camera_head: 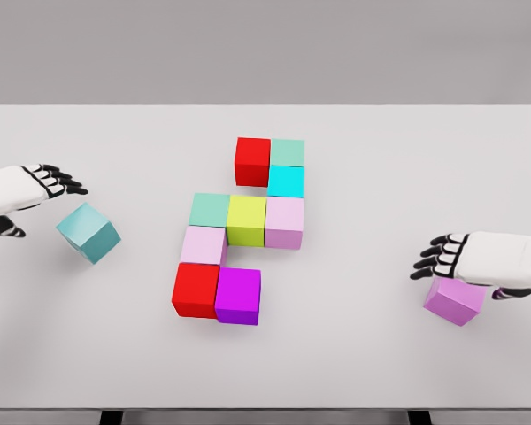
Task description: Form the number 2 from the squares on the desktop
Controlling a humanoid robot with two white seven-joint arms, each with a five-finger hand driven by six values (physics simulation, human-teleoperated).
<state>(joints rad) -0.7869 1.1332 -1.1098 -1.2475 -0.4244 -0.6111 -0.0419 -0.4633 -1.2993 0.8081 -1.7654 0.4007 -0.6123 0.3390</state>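
Several coloured cubes stand joined mid-table: red (252, 161), mint (288, 152) and cyan (286, 181) at the top, mint (210, 211), yellow-green (246, 220) and lilac (284, 222) in the middle row. Below them are pale pink (203, 245), red (196, 289) and magenta (238, 296). A loose teal cube (88, 233) sits tilted at the left, just right of my open left hand (44, 199) and apart from it. A loose violet cube (455, 299) lies partly under my right hand (442, 257), whose fingers point left, spread and not wrapped around it.
The white table (380, 159) spans the whole view, with its front edge near the bottom of the picture. Bare surface lies between the joined cubes and each loose cube.
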